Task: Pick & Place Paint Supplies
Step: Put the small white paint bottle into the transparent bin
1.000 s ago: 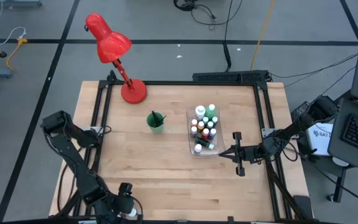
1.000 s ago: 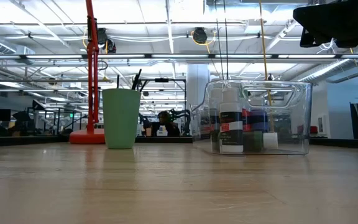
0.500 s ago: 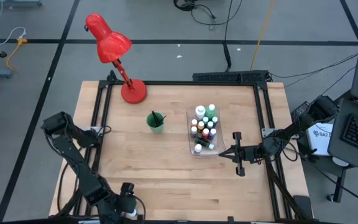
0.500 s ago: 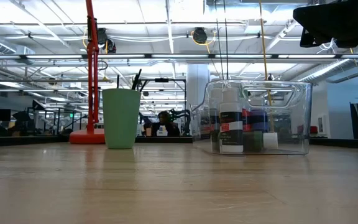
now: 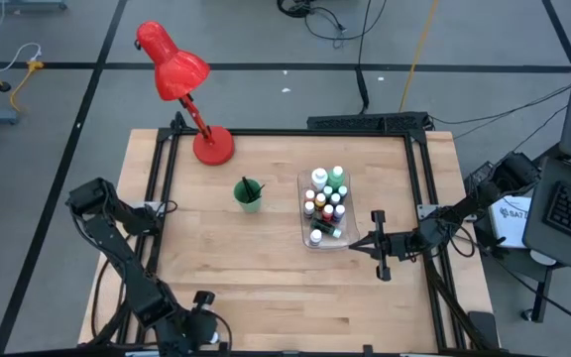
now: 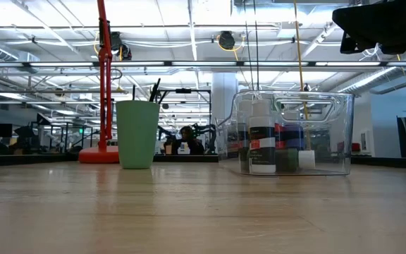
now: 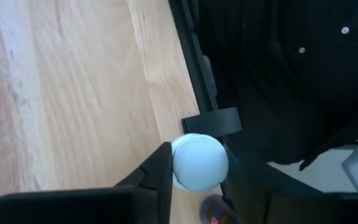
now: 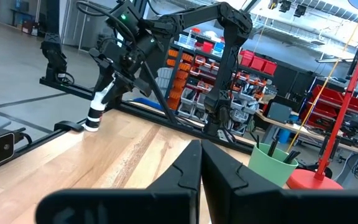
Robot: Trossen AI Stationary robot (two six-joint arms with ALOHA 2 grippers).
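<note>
Left gripper [image 5: 204,332] down at the table's [image 5: 266,258] near-left edge, jaws clamped on a white-capped bottle [image 7: 197,162]; cap pressed between the two fingers [image 7: 160,171] in the left wrist view, bottle upright on the wood [image 8: 96,107] in the right wrist view, right at the black frame rail

Right gripper [image 5: 377,244] hovering above the table just right of the clear bin [image 5: 303,213], jaws together, nothing between them

Most bottles [image 5: 325,203] packed upright inside the bin, right of centre: green, orange, red, white and dark ones with white caps, one lying on its side at the near end; in the low view, a white-and-black labelled bottle [image 6: 262,141] at the bin's [image 6: 330,120] front wall

Green cup [image 5: 249,194] just left of the bin, apart from it, with dark brushes [image 6: 154,89] standing tilted inside

Red lamp [image 5: 181,79] at the far-left corner, base on the table, head out past the edge
</note>
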